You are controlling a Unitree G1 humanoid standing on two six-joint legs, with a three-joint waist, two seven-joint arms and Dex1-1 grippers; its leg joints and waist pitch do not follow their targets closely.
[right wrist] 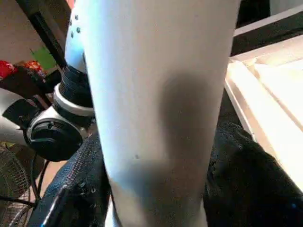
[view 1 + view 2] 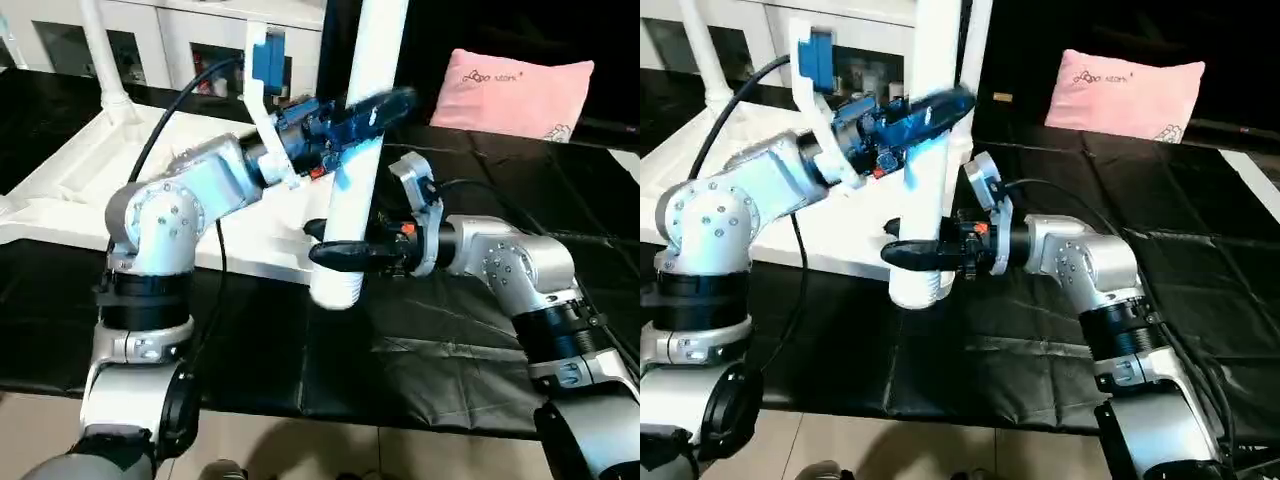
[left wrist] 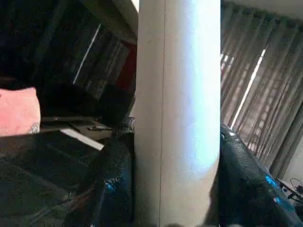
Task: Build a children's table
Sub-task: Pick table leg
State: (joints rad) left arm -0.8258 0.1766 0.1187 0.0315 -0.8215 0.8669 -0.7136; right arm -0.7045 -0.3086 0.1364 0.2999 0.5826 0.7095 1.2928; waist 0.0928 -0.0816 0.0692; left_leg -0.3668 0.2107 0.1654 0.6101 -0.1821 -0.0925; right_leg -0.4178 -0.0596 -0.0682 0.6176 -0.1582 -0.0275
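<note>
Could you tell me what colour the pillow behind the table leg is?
Pink pillow, clearest in the left eye view.

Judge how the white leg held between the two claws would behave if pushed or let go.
The leg looks like a stiff, smooth plastic tube, so it might slip in a loose grip. Being round, it would probably roll if laid down. Tall and narrow, held above the tabletop, it would likely drop if released.

Both silver forearms reach inward. The left gripper (image 2: 362, 112) sits higher, its black fingers (image 3: 111, 189) clamped either side of the upright leg (image 2: 365, 150). The right gripper (image 2: 345, 256) straddles it just below, near the lower end.
</note>
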